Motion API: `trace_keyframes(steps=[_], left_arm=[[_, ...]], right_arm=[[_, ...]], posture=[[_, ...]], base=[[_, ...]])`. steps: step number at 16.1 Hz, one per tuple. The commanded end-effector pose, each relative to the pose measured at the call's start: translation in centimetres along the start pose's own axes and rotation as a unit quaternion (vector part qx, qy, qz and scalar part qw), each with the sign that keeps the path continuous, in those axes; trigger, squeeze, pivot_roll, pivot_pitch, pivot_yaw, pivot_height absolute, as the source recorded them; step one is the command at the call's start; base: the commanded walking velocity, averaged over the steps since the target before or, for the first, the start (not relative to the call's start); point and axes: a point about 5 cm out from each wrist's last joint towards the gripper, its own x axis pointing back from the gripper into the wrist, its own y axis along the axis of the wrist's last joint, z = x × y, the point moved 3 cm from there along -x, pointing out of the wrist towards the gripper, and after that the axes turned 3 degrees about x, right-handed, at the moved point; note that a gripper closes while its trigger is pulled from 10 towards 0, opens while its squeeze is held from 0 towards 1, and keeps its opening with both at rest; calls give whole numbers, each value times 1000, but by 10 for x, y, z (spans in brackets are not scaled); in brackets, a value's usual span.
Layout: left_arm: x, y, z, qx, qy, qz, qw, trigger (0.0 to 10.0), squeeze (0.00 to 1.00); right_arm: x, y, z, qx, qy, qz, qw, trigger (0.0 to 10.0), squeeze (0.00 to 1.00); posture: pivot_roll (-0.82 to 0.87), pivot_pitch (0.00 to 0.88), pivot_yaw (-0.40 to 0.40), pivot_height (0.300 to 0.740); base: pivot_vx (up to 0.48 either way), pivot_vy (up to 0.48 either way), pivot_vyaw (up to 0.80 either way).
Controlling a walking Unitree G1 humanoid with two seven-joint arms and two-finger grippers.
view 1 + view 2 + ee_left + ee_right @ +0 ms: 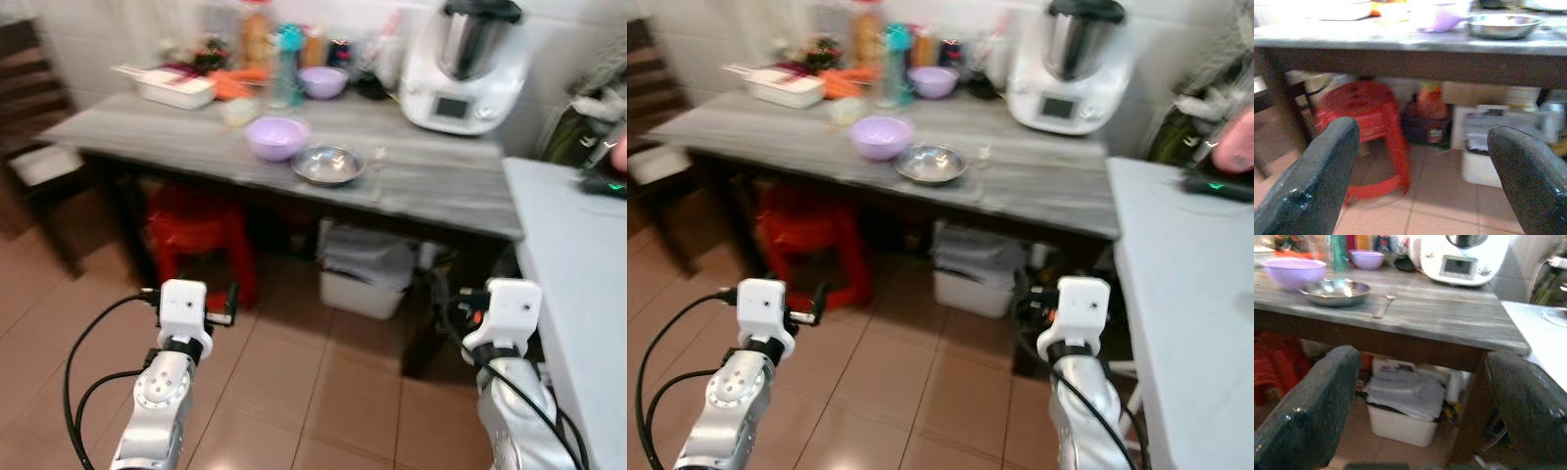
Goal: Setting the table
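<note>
Left gripper and right gripper: fingers spread wide, empty, held low before grey table, likely pre-reach posture. Steel bowl beside purple bowl, spoon just right of steel bowl. All well apart from grippers.

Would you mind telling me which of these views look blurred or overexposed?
Left wrist view: tabletop washed out by glare, red stool soft, open left claw blurred up close. Right wrist view: sharper; steel bowl and spoon readable. Eye views: slight blur, back wall bright.
</note>
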Motion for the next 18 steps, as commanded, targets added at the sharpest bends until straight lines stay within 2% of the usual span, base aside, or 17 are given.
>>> trace_keyframes(steps=[1, 2, 6, 11, 18], left_arm=[[-3, 8, -11, 14, -30, -15, 999, 10000, 0], [-3, 9, -14, 23, -41, -18, 999, 10000, 0], [-5, 12, -20, 16, -59, -21, 998, 10000, 0], [-5, 12, -25, 19, -68, -18, 997, 10000, 0], [-13, 22, -20, 17, -68, -29, 997, 10000, 0]], right_arm=[[1, -7, -8, -3, -12, 15, 1000, 10000, 0], [1, -7, -8, -4, -14, 14, 1000, 10000, 0], [1, -7, -6, 3, -8, 14, 1000, 10000, 0], [0, -5, -8, 6, -8, 11, 1000, 10000, 0], [-2, -4, -8, 6, -7, 11, 1000, 10000, 0]], posture=[[-69, 0, -22, 740], [-70, 0, -21, 740], [-73, 0, -16, 740], [-77, 0, -10, 740], [-81, 0, -10, 740]], base=[[0, 0, 0], [0, 0, 0], [0, 0, 0], [0, 0, -260], [0, -332, 0]])
